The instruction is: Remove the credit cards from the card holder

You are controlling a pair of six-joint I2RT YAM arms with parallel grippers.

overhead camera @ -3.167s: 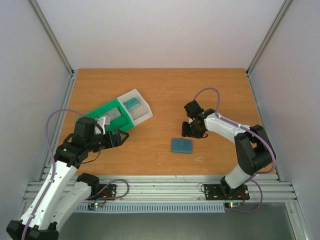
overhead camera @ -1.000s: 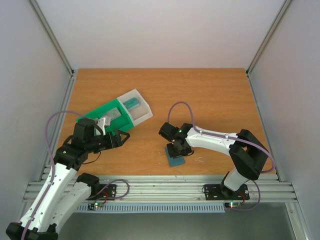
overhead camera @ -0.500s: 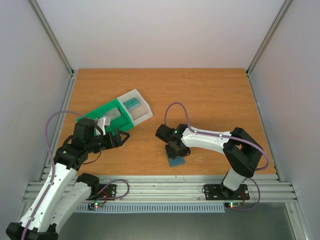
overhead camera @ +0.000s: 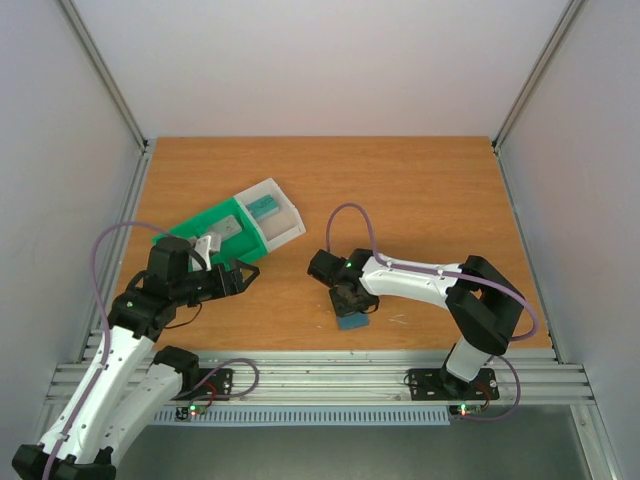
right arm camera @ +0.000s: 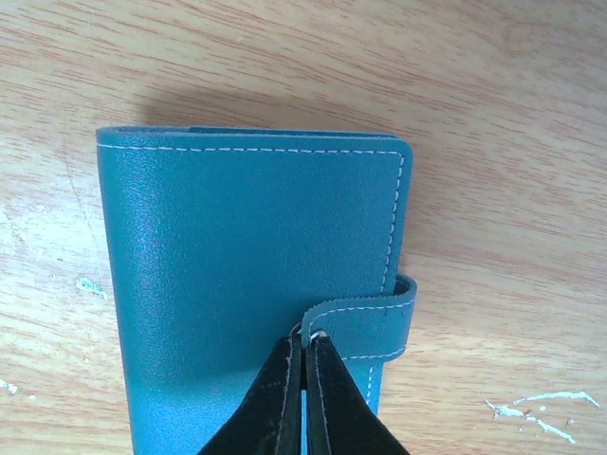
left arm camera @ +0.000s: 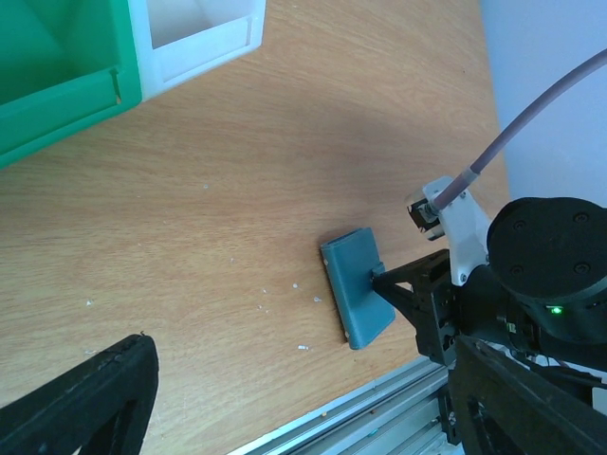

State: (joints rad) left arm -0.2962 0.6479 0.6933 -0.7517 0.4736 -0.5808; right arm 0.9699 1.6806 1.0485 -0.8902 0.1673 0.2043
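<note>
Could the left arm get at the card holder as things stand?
Probably not cleanly. Only bare table lies between the open left gripper and the card holder, but the right gripper sits over it, apparently shut on its tab, covering most of the top.

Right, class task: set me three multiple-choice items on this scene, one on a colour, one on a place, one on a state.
1. The opaque half of the plastic compartment tray is: A red; B yellow; C green.
2. Where does the flat slate-blue leather card holder lie? A in that tray; B on the wooden table; C hanging in mid-air.
3. The card holder is: A closed; B spread open; C folded backwards.
Answers: C, its wall shows green; B, it rests flat on bare wood; A, its closing tab wraps over the cover.
</note>
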